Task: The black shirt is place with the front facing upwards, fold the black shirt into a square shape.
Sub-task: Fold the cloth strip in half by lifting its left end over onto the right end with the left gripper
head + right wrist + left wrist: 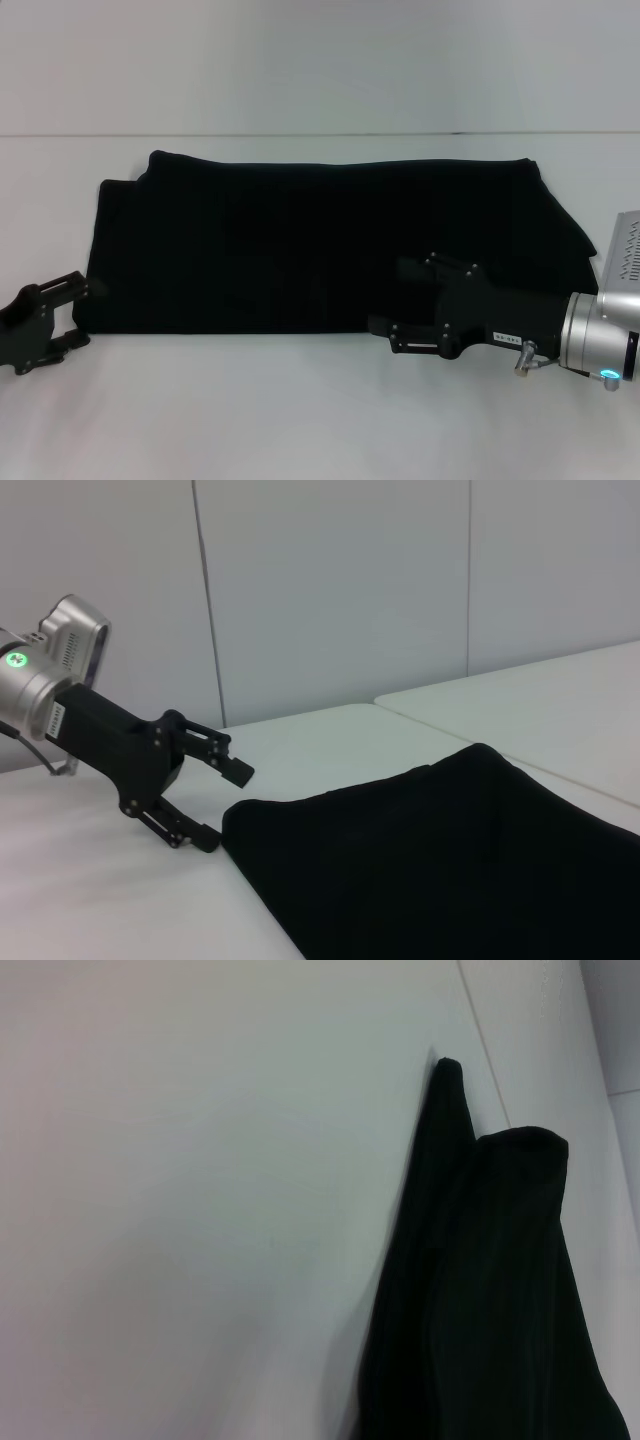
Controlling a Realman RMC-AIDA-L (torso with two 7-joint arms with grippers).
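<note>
One black shirt (330, 245) folded into a wide band on the white bench (300, 410), my two end effectors, left end effector (75, 310) spread (empty) at its left corner, right end effector (395, 305) spread over its near edge.

The black shirt (320, 240) shows no lettering or label; the right gripper (385, 300) covers its near edge, fingers apparently apart.

A plain white table (300, 400) fills the head view from 3 o'clock round to 9 o'clock. Toward 12 o'clock a seam (320, 133) crosses it. Pale grey wall panels (330, 590) stand behind, split by thin vertical joints. Lighting is soft and even.
</note>
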